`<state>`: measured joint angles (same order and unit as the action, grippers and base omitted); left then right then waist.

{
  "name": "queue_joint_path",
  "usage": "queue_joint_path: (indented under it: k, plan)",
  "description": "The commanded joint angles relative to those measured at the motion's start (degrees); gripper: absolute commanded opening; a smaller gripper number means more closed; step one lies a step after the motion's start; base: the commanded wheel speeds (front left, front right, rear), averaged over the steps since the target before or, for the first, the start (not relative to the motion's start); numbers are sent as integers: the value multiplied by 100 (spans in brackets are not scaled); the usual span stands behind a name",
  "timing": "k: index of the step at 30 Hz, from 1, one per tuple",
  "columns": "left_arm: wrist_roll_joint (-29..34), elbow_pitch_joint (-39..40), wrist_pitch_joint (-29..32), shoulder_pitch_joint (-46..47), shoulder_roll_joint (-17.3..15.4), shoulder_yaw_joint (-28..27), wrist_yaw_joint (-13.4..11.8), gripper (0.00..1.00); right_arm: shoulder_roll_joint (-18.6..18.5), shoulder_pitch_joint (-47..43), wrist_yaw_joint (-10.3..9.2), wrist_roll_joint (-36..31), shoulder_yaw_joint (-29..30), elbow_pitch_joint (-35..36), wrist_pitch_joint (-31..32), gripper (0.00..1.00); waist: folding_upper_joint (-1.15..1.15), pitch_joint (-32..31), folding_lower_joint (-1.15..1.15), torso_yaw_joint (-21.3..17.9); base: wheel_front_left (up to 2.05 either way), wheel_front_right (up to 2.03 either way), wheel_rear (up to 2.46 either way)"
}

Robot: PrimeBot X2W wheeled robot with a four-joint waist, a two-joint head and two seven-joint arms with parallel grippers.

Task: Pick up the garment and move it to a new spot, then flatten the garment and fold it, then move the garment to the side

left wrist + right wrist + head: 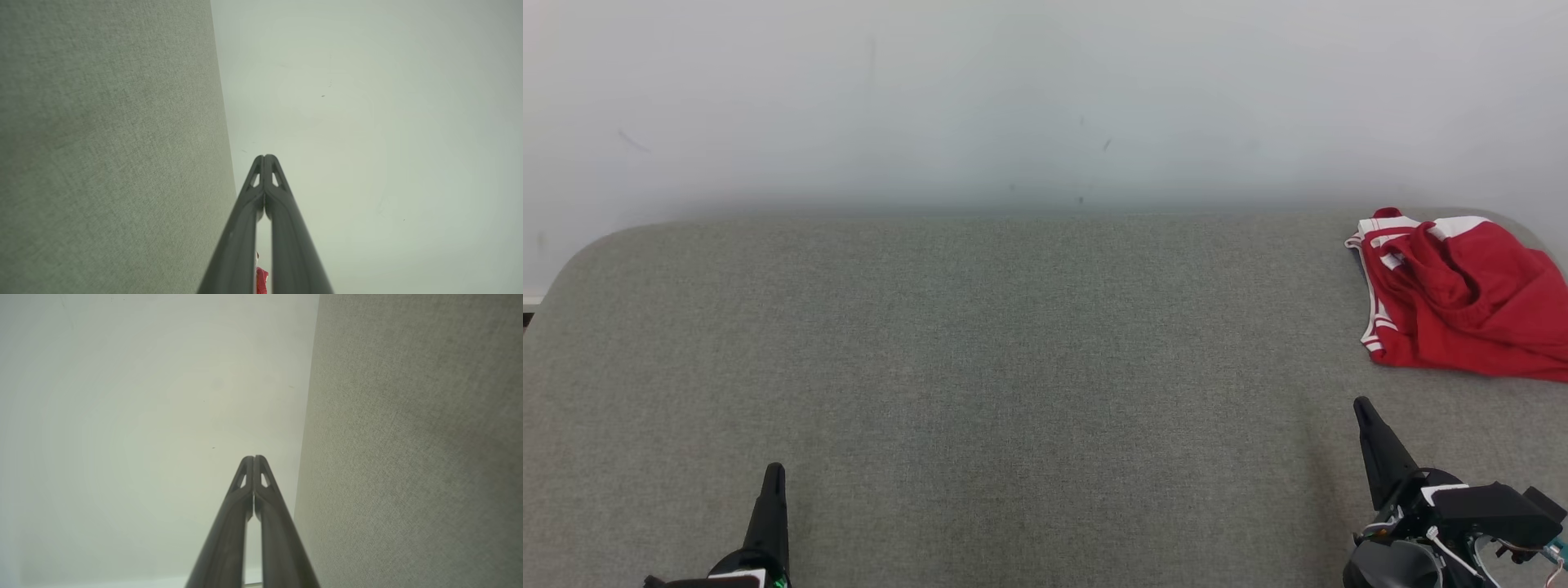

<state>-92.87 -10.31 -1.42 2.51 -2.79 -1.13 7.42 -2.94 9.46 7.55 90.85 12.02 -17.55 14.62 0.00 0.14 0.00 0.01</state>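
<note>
Red garment (1462, 302) with white trim, lying crumpled at the far right edge of the grey fabric-covered desk (1013, 367). Left gripper (774, 475) at near left. Right gripper (1364, 410) at near right, close to the garment but apart from it. Both sets of jaws pressed together, holding nothing.

Nothing here can be read: no text, label, brand, number or sign. The white bands on the red garment (1462, 298) at the far right are plain stripes (not lettering). The few dark marks on the pale wall (1045, 82) are only specks and scuffs.
</note>
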Motion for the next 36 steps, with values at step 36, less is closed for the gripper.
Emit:
queue_joint_path:
  k: [36]
  plan:
    - [-35,19,-6,44,-17,-13,18,0,12,38,-12,51,2,-3,7,0,0,0,0,0,0,0,0]
